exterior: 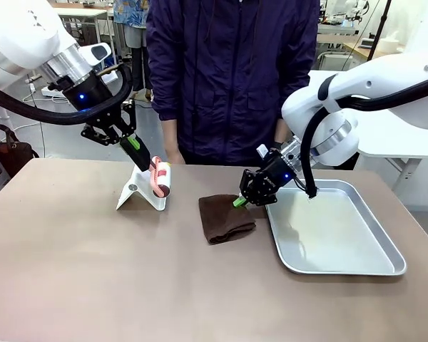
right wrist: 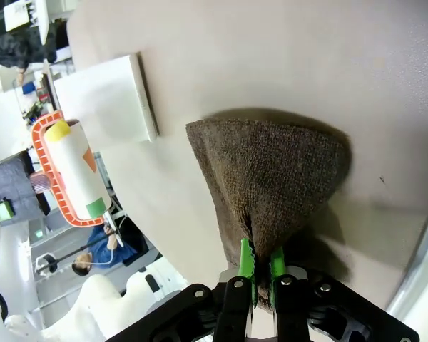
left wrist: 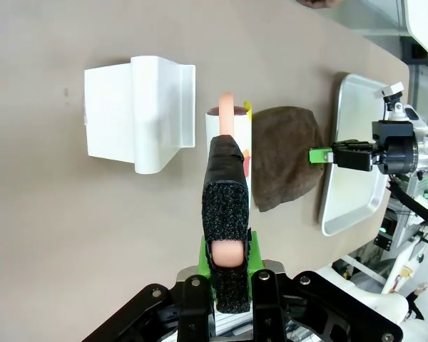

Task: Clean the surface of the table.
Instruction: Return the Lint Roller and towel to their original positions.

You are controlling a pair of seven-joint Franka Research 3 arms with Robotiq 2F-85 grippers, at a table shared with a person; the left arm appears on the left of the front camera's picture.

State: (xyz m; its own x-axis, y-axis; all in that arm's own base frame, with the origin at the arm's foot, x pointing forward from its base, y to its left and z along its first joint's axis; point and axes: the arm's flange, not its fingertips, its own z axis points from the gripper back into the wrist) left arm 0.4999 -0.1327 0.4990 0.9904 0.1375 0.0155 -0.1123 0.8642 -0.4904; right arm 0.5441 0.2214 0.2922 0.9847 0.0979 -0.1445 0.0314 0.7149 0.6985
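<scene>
The brown-tan table (exterior: 93, 271) holds a folded brown cloth (exterior: 225, 219) at its middle. My right gripper (exterior: 240, 201) is shut on the cloth's right edge, pinching it between green pads (right wrist: 247, 262) and lifting that edge (right wrist: 271, 171) slightly. My left gripper (exterior: 144, 162) is shut on the pink handle of a lint roller (exterior: 161, 179), held tilted over a white stand (exterior: 139, 194). The left wrist view shows the handle (left wrist: 228, 251) clamped between the black padded fingers (left wrist: 227, 206), with the roll (left wrist: 228, 132) beyond them and the stand (left wrist: 139, 114) beside it.
A shiny metal tray (exterior: 385, 269) lies at the table's right, close to the cloth. A person in a dark jacket (exterior: 228, 78) stands at the far edge, hands down near the table. The near half of the table is bare.
</scene>
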